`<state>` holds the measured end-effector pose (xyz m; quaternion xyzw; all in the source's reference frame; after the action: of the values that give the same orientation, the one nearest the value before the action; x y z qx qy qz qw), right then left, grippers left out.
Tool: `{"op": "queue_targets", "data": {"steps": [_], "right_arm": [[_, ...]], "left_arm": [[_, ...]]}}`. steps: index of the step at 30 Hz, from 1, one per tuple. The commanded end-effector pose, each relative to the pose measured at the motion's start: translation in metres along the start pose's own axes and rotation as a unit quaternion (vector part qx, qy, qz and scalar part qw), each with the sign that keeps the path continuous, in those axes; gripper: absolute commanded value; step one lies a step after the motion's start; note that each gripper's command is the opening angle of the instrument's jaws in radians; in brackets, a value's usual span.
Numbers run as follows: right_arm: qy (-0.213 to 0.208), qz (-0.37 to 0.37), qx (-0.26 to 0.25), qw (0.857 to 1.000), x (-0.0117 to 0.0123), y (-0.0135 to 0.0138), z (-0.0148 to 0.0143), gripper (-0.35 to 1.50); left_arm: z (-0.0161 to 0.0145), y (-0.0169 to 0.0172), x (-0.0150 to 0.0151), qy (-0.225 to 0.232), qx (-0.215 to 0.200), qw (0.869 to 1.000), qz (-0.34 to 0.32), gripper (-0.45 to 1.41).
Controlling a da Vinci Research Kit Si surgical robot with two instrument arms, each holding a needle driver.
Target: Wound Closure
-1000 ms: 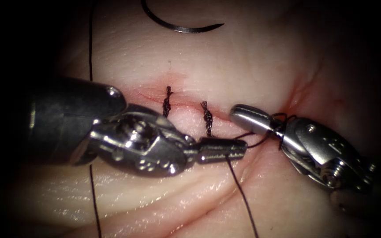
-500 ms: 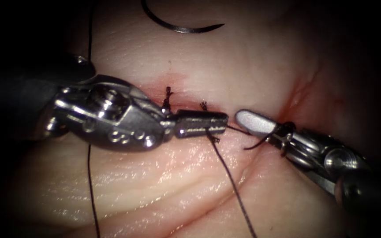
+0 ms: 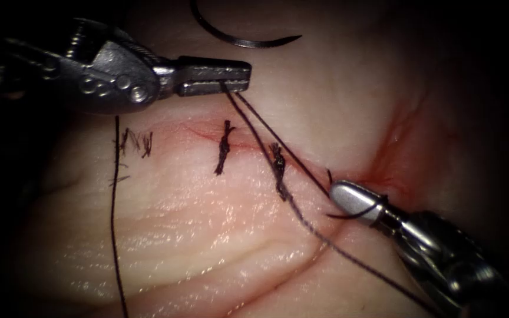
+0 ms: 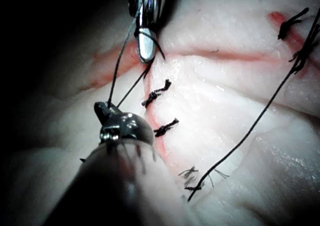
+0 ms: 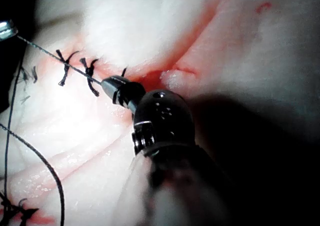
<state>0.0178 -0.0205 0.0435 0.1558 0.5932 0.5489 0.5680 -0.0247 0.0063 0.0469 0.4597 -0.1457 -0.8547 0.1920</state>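
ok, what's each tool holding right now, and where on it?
Left tool is shut on the thread in its tips. Right tool grips thread too. Needle lies free on the tissue.

Surroundings: dark on every side, nothing distinguishable.
Light: strong, concentrated at centre, fading sharply toward the edges.
Glare: wet highlights across the lit surface.
Walls, floor, furniture: lost in shadow, cannot tell.

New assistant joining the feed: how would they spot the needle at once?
Start at the cut across the tissue, then look beyond it to the far edge. The needle lies loose there, past the left hand: a bare dark curved sliver, unlike the straight threads.
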Motion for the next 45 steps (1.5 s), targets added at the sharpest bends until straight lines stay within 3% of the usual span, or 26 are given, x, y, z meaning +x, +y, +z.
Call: {"op": "queue_targets", "data": {"steps": [1, 2, 4, 8, 9, 12, 15, 17, 18, 23, 26, 29, 35, 45], "right_arm": [[0.002, -0.045, -0.012, 0.999, -0.0014, -0.001, 0.0002, -0.35], [0.007, -0.092, -0.021, 0.996, -0.0015, -0.0014, 0.0003, -0.35], [-0.001, -0.223, -0.058, 0.973, -0.0015, -0.0031, 0.001, -0.35], [-0.014, -0.345, -0.09, 0.934, -0.0019, -0.0046, 0.0011, -0.35], [-0.018, -0.39, -0.105, 0.915, -0.0021, -0.0051, 0.0011, -0.35], [-0.027, -0.465, -0.131, 0.875, -0.0025, -0.0059, 0.0009, -0.35], [-0.036, -0.513, -0.149, 0.845, -0.003, -0.0064, 0.0008, -0.35], [-0.044, -0.529, -0.158, 0.832, -0.0032, -0.0064, 0.0009, -0.35], [-0.051, -0.55, -0.164, 0.817, -0.0034, -0.0064, 0.001, -0.35], [-0.079, -0.587, -0.181, 0.785, -0.0044, -0.0064, 0.0013, -0.35], [-0.086, -0.623, -0.188, 0.754, -0.005, -0.0066, 0.0018, -0.35], [-0.087, -0.642, -0.184, 0.739, -0.0053, -0.007, 0.002, -0.35], [-0.08, -0.641, -0.162, 0.746, -0.0045, -0.0083, 0.0017, -0.35], [-0.079, -0.627, -0.154, 0.76, -0.0004, -0.0083, 0.0026, -0.35]], "left_arm": [[0.001, -0.0004, -0.0003, 0.001, 0.001, 1.0, 0.0, -0.45], [0.0013, -0.0006, -0.0006, 0.0, 0.001, 1.0, -0.001, -0.45], [0.0021, -0.0016, -0.0013, -0.001, 0.002, 1.0, -0.005, -0.45], [0.0027, -0.0032, -0.0018, 0.0, 0.001, 1.0, -0.006, -0.45], [0.0028, -0.0037, -0.0019, 0.0, 0.0, 1.0, -0.009, -0.45], [0.0029, -0.005, -0.0022, 0.0, -0.001, 1.0, -0.006, -0.45], [0.0028, -0.0062, -0.0025, 0.001, 0.003, 1.0, -0.007, -0.45], [0.0027, -0.0071, -0.0028, 0.004, 0.007, 1.0, -0.013, -0.45], [0.0026, -0.0075, -0.0029, 0.004, 0.008, 1.0, -0.015, -0.45], [0.0026, -0.0097, -0.0039, -0.002, 0.015, 1.0, -0.019, -0.45], [0.003, -0.011, -0.0046, -0.01, 0.019, 1.0, -0.023, -0.45], [0.0038, -0.0123, -0.0055, -0.015, 0.023, 0.999, -0.029, -0.45], [0.0058, -0.0141, -0.0078, -0.024, 0.042, 0.998, -0.036, -0.45], [0.0058, -0.0156, -0.0101, -0.04, 0.074, 0.995, -0.046, -0.45]]}}
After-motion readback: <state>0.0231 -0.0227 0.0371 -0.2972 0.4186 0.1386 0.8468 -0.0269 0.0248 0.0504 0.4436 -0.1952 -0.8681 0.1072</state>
